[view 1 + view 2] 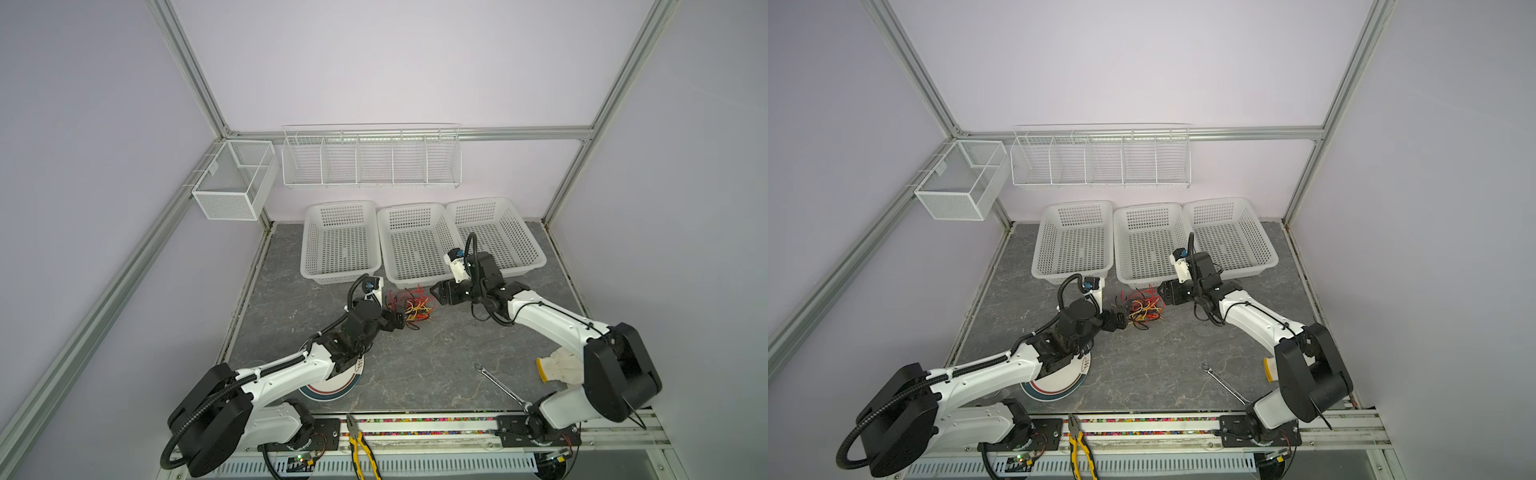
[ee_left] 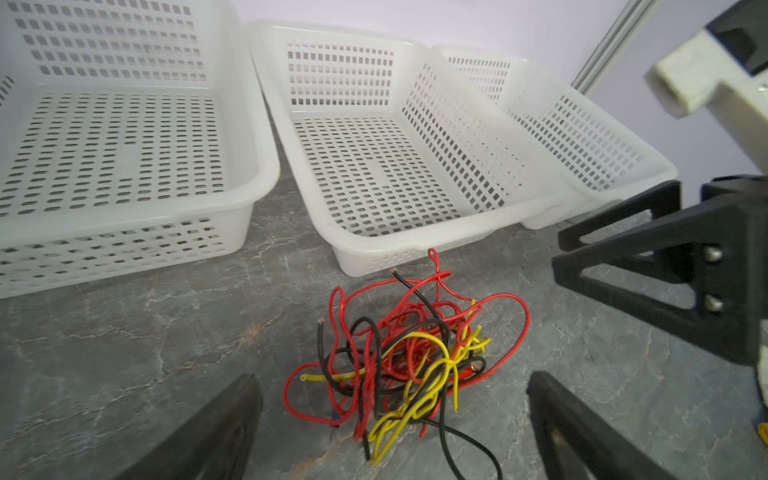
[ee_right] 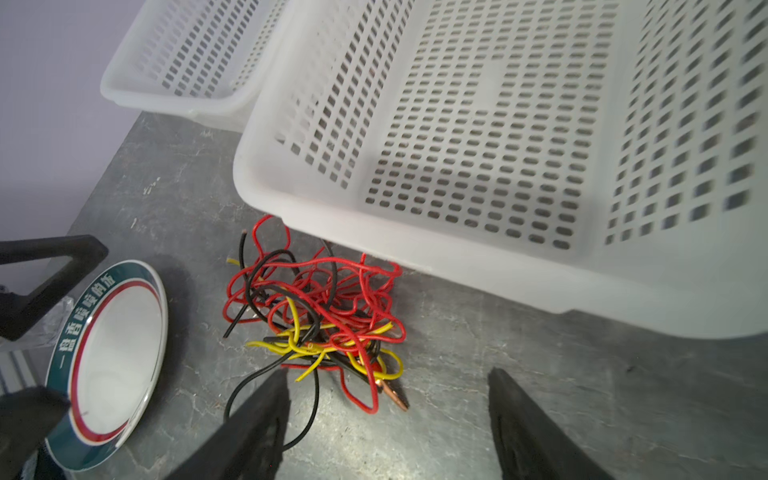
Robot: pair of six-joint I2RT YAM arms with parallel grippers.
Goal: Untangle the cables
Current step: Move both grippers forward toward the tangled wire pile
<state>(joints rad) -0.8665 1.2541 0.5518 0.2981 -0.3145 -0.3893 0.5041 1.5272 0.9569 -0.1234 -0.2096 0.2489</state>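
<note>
The table (image 1: 415,365) is gray, like stone. A messy pile of red, yellow and black cables (image 1: 411,305) lies on it. Just behind the cables stands the middle basket (image 1: 387,249), with a left basket (image 1: 309,249) and a right basket (image 1: 534,245) beside it. A plate (image 1: 328,390) lies in front of the cables, to the left. A wrench (image 1: 500,384) and a white glove (image 1: 559,368) lie in front, far to the right.

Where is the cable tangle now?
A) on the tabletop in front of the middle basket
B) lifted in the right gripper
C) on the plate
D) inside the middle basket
A: the cables lie heaped on the grey tabletop, just in front of the middle basket.
</note>
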